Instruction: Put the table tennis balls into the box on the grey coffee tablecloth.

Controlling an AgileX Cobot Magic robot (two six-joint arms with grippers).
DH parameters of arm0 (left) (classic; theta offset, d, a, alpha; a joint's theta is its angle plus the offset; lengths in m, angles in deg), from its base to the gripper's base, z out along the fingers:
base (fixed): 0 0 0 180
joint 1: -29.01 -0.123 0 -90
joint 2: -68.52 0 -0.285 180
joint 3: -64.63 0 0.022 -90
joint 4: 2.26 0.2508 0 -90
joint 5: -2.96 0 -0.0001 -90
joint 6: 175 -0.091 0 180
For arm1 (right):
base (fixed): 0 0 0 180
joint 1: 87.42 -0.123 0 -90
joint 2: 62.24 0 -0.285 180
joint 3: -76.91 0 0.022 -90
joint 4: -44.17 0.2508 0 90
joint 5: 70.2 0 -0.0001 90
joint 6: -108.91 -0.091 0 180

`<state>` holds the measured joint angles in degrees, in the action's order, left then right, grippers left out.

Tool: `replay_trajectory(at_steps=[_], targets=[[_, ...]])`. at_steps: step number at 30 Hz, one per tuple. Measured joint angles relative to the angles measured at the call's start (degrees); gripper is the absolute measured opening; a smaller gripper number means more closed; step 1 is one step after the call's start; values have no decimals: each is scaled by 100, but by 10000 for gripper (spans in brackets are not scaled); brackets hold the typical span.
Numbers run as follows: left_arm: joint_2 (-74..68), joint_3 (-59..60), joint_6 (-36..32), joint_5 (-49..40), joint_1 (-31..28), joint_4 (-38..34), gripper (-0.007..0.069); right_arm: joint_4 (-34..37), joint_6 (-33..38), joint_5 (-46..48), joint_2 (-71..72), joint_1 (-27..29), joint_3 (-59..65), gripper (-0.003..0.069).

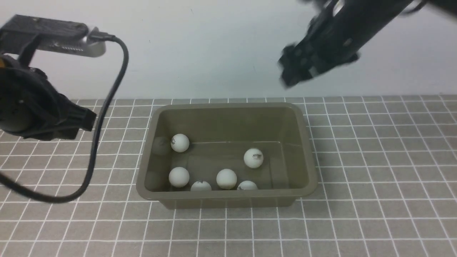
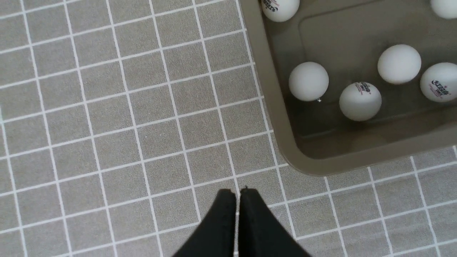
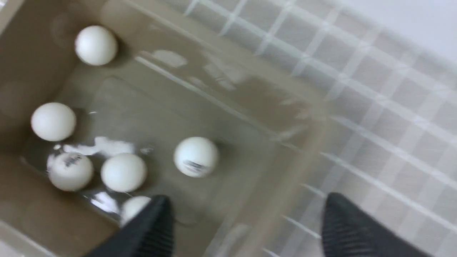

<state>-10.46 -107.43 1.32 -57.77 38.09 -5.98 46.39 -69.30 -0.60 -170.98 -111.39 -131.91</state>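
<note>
Six table tennis balls [image 1: 226, 178] lie in the box [image 1: 228, 195]. Beside it, left fingers [image 2: 221, 228] pressed together above tablecloth [image 2: 107, 107]; right fingers [image 3: 150, 232] spread, empty, raised over its rim.

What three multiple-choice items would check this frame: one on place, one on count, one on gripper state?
1. Where are the table tennis balls in view?
A) on the cloth
B) all in the box
C) one in a gripper

2. How many balls are in the box?
A) four
B) eight
C) six

3. How is the left gripper?
A) shut, empty
B) wide open
C) shut on a ball

Key:
1 B: every white ball lies inside the olive walls.
2 C: the front view and the right wrist view each show six.
3 A: its fingers meet over the grey coffee tablecloth with nothing between them.
</note>
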Motion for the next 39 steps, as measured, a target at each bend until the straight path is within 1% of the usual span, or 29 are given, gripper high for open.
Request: replay_trajectory(at_steps=[1, 2, 3, 4, 5, 6, 7, 8, 10, 11, 13, 15, 17, 18, 19, 20, 22, 24, 25, 28, 30, 33, 36, 39], targets=[[102, 0, -7, 6, 3, 0, -5, -223, -73, 99, 430, 0, -57, 325], [182, 0, -7, 12, 3, 0, -5, -381, -140, 134, 795, 0, -52, 239], [288, 0, -13, 37, 3, -16, -5, -582, -285, 156, 1271, 5, 20, 122], [332, 0, -25, 61, 3, -21, -5, -660, -361, 156, 1525, 5, 89, 86], [419, 0, -27, 142, 3, -27, -5, -796, -564, 156, 2154, 5, 297, 38], [419, 0, -27, 142, 3, -27, -5, -796, -564, 149, 2154, 5, 342, 33], [502, 0, -32, 231, 3, -42, -5, -865, -792, 9, 2911, 5, 811, 5], [524, 0, -32, 268, 3, -64, -5, -882, -873, -94, 3208, 5, 1037, 0], [588, 22, -39, 387, 3, -165, -5, -929, -1131, -664, 4309, 5, 1966, -11], [602, 48, -59, 445, 3, -218, -5, -955, -1236, -1070, 4825, 5, 2518, -13], [607, 69, -171, 519, 3, -385, -5, -1093, -1445, -2215, 5879, 5, 3873, -13], [607, 69, -296, 586, 3, -566, -5, -1310, -1602, -3119, 6720, 5, 4895, -13], [613, 69, -482, 607, 3, -883, -5, -1665, -2012, -4003, 7814, 5, 6140, -13], [619, 82, -579, 614, 3, -1043, -5, -1942, -2469, -4323, 8418, 5, 6771, -13], [626, 81, -594, 614, 3, -1065, -5, -1993, -2541, -4323, 8496, 5, 6851, -13], [641, 102, -634, 627, 3, -1125, -5, -2201, -2826, -4484, 8788, 5, 7143, -13], [741, 150, -684, 642, 3, -1215, -5, -3070, -3747, -4690, 9471, 5, 7762, -13], [952, 247, -672, 762, 3, -1268, -5, -3666, -4450, -4778, 9942, 5, 8037, -13], [973, 259, -672, 779, 3, -1268, -5, -3767, -4580, -4787, 9974, 5, 8052, -13], [1435, 546, -654, 1149, 3, -1295, -5, -4420, -5341, -4813, 10182, 5, 8154, -13], [1871, 853, -629, 1338, 3, -1336, -5, -4705, -5549, -4783, 10181, 5, 8187, -13], [2550, 1344, -574, 1531, 3, -1327, -5, -5008, -5648, -4721, 10181, 5, 8191, -12], [3538, 2067, -546, 1783, 3, -1355, -5, -5199, -5665, -4707, 10181, 5, 8191, -12], [4246, 2520, -546, 2016, 3, -1355, -5, -5282, -5676, -4707, 10181, 5, 8191, -11]])
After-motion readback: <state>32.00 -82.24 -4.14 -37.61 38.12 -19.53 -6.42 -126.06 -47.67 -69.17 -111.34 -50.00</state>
